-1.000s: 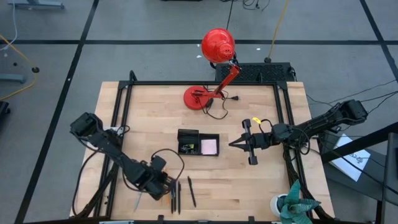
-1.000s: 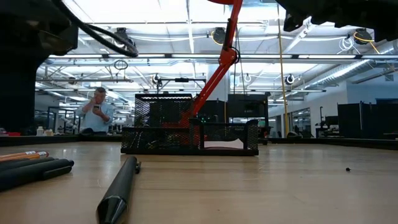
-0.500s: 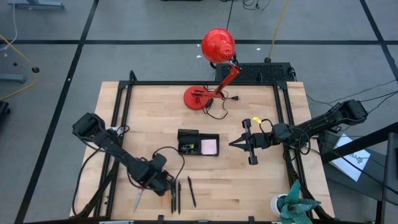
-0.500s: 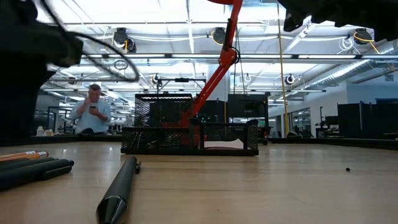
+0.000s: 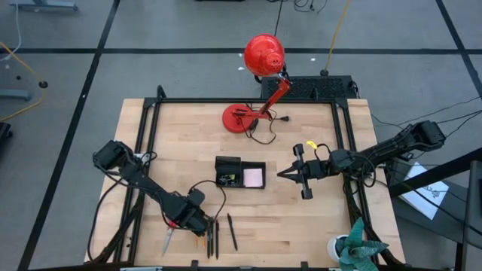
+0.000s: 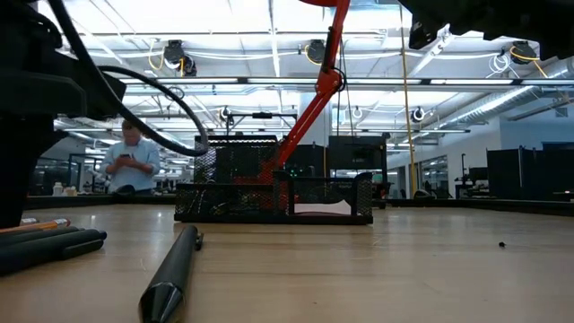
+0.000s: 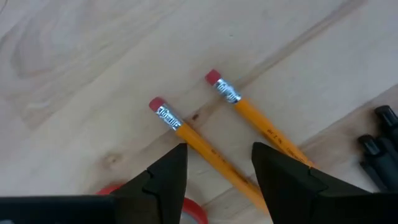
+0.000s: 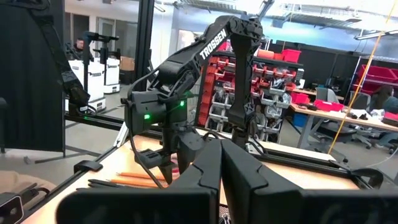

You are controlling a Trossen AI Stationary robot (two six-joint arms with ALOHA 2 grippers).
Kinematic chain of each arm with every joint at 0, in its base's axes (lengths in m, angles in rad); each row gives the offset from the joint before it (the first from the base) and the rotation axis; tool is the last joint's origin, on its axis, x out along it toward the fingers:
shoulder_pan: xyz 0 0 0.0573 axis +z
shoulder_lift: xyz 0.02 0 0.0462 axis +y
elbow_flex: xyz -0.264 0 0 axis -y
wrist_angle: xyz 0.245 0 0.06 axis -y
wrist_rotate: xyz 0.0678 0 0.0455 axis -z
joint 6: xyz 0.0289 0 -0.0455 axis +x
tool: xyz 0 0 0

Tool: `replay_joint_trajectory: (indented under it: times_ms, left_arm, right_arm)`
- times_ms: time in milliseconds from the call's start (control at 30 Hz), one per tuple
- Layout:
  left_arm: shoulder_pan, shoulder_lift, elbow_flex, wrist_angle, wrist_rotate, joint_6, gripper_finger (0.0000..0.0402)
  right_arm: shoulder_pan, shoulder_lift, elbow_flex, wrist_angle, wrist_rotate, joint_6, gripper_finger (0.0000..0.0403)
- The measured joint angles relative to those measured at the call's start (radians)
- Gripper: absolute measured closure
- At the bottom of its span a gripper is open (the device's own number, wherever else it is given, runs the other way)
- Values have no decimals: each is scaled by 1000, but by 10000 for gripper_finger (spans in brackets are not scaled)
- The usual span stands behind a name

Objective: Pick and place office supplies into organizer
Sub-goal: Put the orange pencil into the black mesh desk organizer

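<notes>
Only the left wrist view shows the left end effector open, its fingers straddling one of two orange pencils, eraser ends pointing away from the wrist, shafts lying parallel; the high view places them at the desk's near edge, long axes running front to back, beside red-handled scissors and black pens; further right stands the black organizer holding a pink sticky-note pad, a red desk lamp behind it; the right end effector hangs closed, well apart.
</notes>
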Motion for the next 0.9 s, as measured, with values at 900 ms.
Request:
replay_joint_trajectory:
  times_ms: [900]
  left_arm:
    - [27,3,-5,69,-18,-275,302]
  right_arm:
    - [0,0,0,-23,0,15,399]
